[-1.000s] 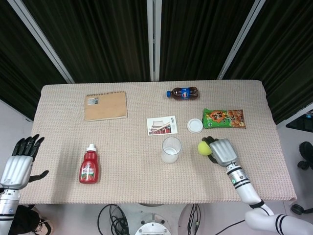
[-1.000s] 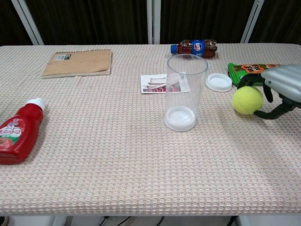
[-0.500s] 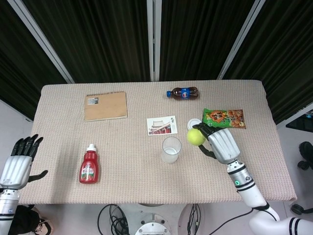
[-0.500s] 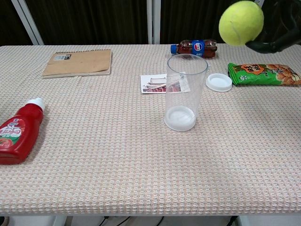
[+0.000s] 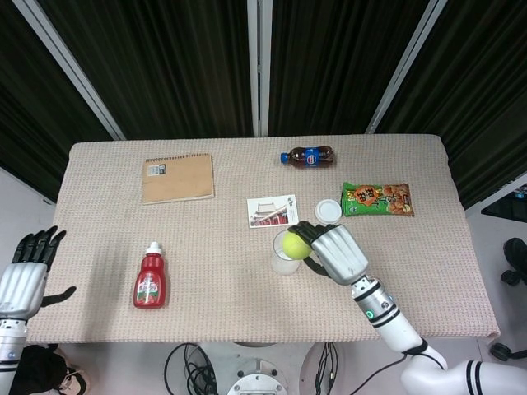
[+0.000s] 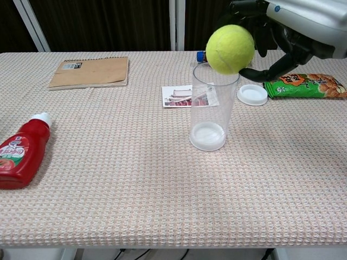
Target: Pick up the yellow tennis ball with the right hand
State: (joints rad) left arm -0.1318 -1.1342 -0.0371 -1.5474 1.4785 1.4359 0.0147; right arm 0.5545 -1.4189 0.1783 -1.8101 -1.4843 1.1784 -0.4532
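Above the tabletop [image 5: 123, 329], well clear of its woven beige cloth, the fuzzy yellow tennis ball [image 6: 230, 49] sits in the grip of the right robot hand [image 5: 333, 251], whose dark fingers [image 6: 246, 8] curl over its top and far side while the thumb reaches in from below. The ball lies at the fingertip end of that hand, toward the robot's left of the silver palm, and in both views it hangs directly over the mouth of the clear plastic cup [image 6: 213, 105] that stands upright near the middle of the tabletop. From the chest view the ball's lower edge appears about level with the cup's rim; whether it touches the rim cannot be told.

That is the relation any coming move turns on: the ball is already off the surface and held, so the pick-up looks essentially done, and what remains is to keep the grip firm and stay clear of the light cup, which a low sideways sweep could tip.

The ball is round, with no long axis to align, evenly bright yellow-green, with a felt nap and a faint seam; it looks whole and undented.

The left robot hand [image 5: 26, 276] is far off, beyond the tabletop's left edge, fingers spread and holding nothing. The right hand is plainly the nearer one.
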